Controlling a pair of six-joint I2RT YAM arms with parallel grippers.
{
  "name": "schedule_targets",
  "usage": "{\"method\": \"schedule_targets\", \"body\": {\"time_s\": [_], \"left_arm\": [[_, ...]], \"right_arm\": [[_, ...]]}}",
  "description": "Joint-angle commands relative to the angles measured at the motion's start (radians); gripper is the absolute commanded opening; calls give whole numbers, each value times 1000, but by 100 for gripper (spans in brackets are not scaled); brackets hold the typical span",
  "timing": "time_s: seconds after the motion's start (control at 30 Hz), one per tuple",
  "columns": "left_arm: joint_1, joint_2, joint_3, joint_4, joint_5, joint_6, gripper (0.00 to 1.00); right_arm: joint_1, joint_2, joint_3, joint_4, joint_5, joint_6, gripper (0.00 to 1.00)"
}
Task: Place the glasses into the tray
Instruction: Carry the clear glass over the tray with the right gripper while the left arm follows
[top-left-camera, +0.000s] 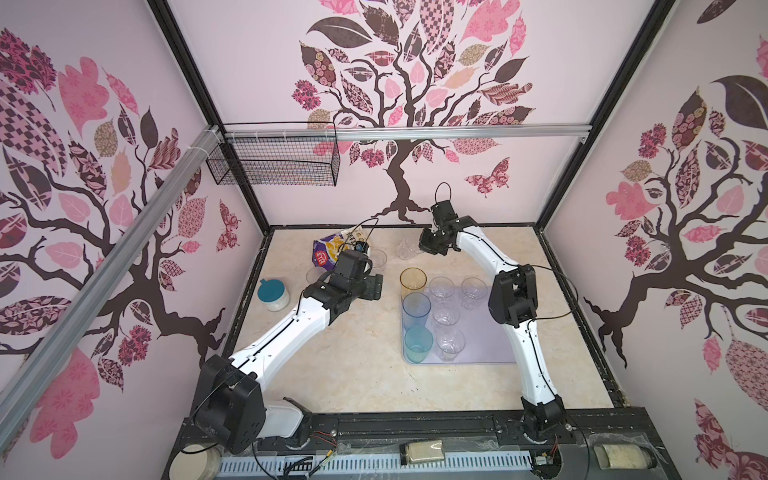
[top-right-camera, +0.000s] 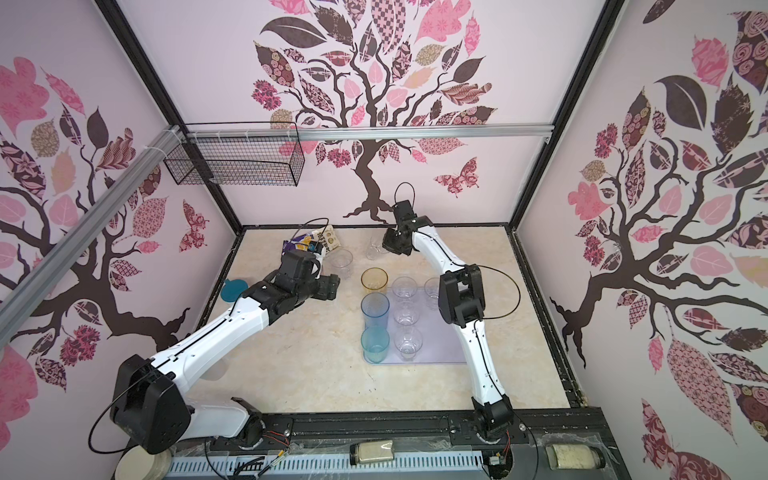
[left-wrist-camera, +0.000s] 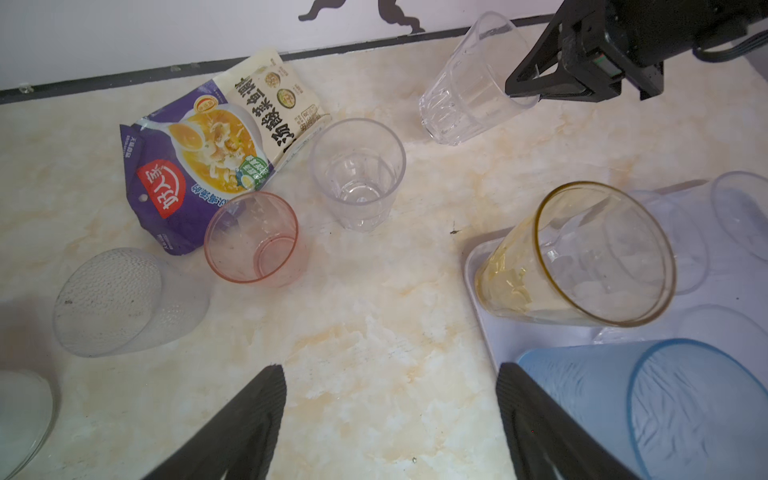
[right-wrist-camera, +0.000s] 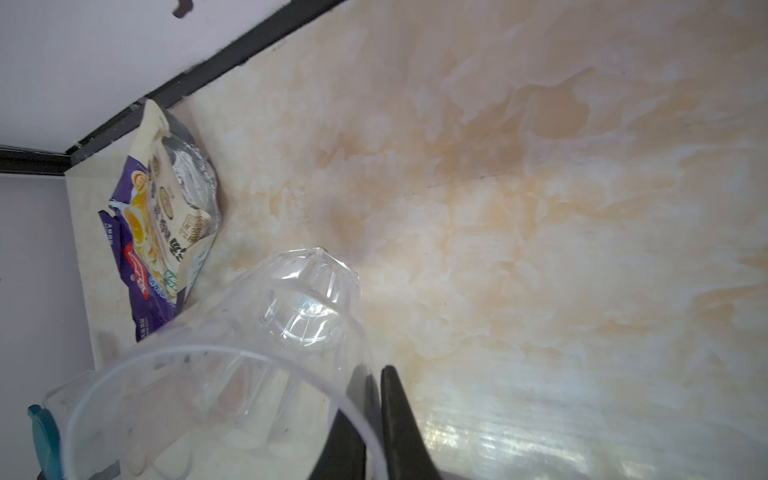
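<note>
Since a rim pinch suits lifting, our right gripper clamps 1 glass by its wall near the bench's back edge; our left gripper hovers open, empty.

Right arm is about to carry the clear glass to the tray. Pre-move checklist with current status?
1. Right claw shut on the clear glass, one finger inside the wall and one outside: ok.
2. Glass off the table: cannot tell; it is tilted.
3. Free spot in the tray: ok, its front-right corner is bare.
4. Left claw open, empty, left of the tray: ok.
5. Low straight path: not ok, I'd judge. The amber glass and other glasses line the tray's far edge, so lift first.
</note>
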Motion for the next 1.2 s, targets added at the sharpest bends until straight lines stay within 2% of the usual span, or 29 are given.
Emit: {"method": "schedule_targets", "body": {"time_s": [0.0, 0.2, 0.33, 0.53, 0.77, 0.93, 1.17], "left_arm": [[-2, -28, 72, -26, 43, 4, 84], [-43, -2, 151, -33, 77, 7, 82], [-145, 21, 203, -37, 20, 50, 82], [-252, 39, 223, -11, 10, 41, 82], [-382, 82, 203, 66, 4, 53, 82], [-484, 132, 207, 97, -18, 84, 82], [-545, 178, 187, 98, -18, 83, 82]], "right_arm": [[7, -192, -14, -41, 34, -58, 10], [8, -377, -129, -88, 100, -124, 10], [7, -536, -303, -83, 139, -154, 10], [3, -784, -560, -126, 234, -205, 10], [-22, -1021, -825, -217, 278, -188, 9], [-56, -1130, -977, -263, 278, -168, 9], [-94, -1206, -1087, -330, 251, -138, 9]]}}
